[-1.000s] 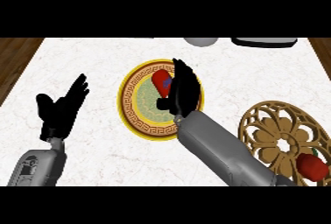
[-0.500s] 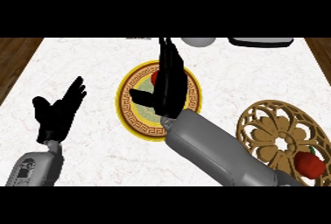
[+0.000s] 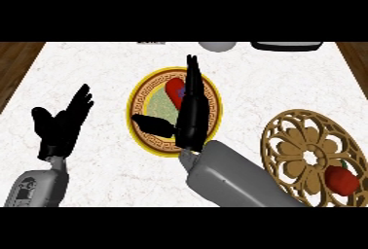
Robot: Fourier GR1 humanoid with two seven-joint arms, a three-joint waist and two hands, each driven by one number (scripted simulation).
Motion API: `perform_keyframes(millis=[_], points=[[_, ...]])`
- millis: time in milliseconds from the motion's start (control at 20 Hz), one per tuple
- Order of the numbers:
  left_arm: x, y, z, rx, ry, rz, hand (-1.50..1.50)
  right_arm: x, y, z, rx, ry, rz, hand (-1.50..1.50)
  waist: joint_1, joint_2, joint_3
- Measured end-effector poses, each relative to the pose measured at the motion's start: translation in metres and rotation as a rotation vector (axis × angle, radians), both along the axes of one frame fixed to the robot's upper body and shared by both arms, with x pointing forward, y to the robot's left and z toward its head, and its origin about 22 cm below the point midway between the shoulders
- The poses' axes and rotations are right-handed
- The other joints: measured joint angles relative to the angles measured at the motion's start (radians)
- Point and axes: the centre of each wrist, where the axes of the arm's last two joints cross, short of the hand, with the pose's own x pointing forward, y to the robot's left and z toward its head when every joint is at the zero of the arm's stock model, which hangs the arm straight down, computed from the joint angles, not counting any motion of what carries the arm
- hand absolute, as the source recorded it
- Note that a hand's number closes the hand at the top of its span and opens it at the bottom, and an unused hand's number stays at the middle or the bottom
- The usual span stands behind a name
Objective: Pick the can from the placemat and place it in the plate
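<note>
The can point(image 3: 174, 91) lies in the plate point(image 3: 147, 93), a red shape in the plate's upper middle, partly hidden behind the fingers of the right hand point(image 3: 188, 114). That hand stretches over the plate with its fingers straight and pointing toward the plate's far rim, the thumb spread out toward the plate's left side; it has let go and grasps nothing (whether the fingers touch the can cannot be told from this view). Its grey forearm crosses the plate's near rim and runs down toward the lower right.

The plate itself is round with a yellow rim, a dark patterned band and a pale green centre, and it sits on the white marbled counter point(image 3: 101, 63).

Right of the plate lies the placemat point(image 3: 302, 146), a round tan openwork piece with a flower pattern. A small red object point(image 3: 342, 180) rests on the side of it farthest from the plate, low down.

Left of the plate, well apart from it, the left hand point(image 3: 61, 126) rests with relaxed fingers pointing up, holding nothing.

Beyond the plate's far rim, at the counter's back edge, sit a pale rounded object point(image 3: 218, 46) and, to its right, a dark flat object point(image 3: 286, 45).
</note>
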Motion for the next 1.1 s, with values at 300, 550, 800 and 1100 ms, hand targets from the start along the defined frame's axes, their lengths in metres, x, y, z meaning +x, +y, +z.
perform_keyframes(millis=[300,550,800,1100], points=[[0.001,0.007,-0.003,-0.004,0.009,0.011,0.00,-0.012,-0.018,-0.027,0.046,-0.026,-0.005,-1.50,-0.012,-0.001,0.000],[-0.009,0.009,-0.005,0.003,0.007,0.021,0.00,-0.011,-0.040,-0.035,0.053,-0.020,-0.021,-1.50,-0.018,-0.003,0.000],[-0.010,0.009,-0.003,0.008,0.005,0.024,0.00,-0.023,-0.057,-0.040,0.037,-0.010,-0.022,-1.50,-0.023,-0.005,-0.001],[-0.014,0.008,-0.002,0.009,0.003,0.025,0.00,-0.026,-0.085,-0.047,0.000,0.027,-0.046,-1.50,-0.024,-0.005,-0.001]])
